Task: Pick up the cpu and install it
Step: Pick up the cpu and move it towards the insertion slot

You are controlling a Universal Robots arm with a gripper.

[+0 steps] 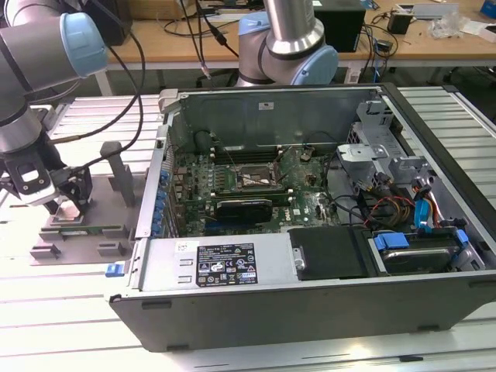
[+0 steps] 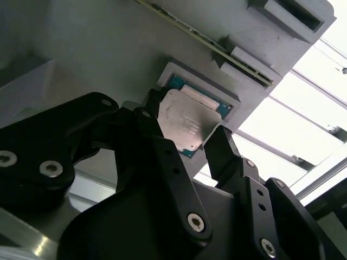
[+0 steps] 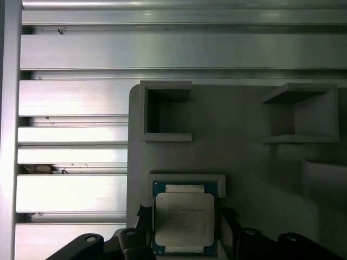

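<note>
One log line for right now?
phase: pre-grasp | gripper: open, straddling cpu | cpu: seated in grey tray pocket, not lifted

Your exterior view stands high and well back from the desk (image 1: 46,325). It looks down into the open case (image 1: 271,318), with the arm (image 1: 31,77) and tray (image 1: 85,244) at the exterior view's left. Your first wrist view hangs close over that tray, facing straight down. Your second wrist view sits nearer still, looking slantwise past the end effector (image 2: 185,123). Both wrist views share the cpu (image 2: 187,116) (image 3: 184,222) in its pocket, and all three share the tray.
</note>
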